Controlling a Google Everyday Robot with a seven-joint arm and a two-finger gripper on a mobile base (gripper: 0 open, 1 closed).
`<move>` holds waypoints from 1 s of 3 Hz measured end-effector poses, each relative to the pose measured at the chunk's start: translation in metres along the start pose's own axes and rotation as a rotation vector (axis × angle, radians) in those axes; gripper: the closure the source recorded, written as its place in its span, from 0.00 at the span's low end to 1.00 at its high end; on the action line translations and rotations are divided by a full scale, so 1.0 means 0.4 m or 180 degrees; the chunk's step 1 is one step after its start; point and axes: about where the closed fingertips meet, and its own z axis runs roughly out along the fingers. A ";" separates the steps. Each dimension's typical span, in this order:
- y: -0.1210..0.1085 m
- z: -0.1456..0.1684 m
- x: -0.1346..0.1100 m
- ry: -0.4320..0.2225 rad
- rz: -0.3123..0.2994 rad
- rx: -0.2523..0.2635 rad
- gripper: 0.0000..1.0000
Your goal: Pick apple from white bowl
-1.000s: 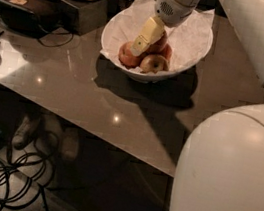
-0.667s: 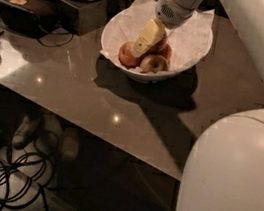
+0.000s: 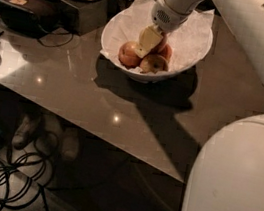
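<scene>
Apple [image 3: 130, 54], orange-red with pale patch, in white bowl [image 3: 185, 67] beside pincer [image 3: 145, 48], grip indiscernible.

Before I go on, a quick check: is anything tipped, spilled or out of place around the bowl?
Nothing stands out. The white bowl sits upright on the table, the apples all lie inside it on the crumpled paper, and nothing looks spilled. The gripper is down in the bowl among the apples.
</scene>
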 end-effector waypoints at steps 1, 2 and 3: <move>0.000 0.000 0.000 0.0000 0.0000 0.0000 0.61; 0.000 0.000 0.000 0.0000 0.0000 0.0000 0.84; -0.003 -0.083 -0.034 -0.0056 -0.0032 0.0114 1.00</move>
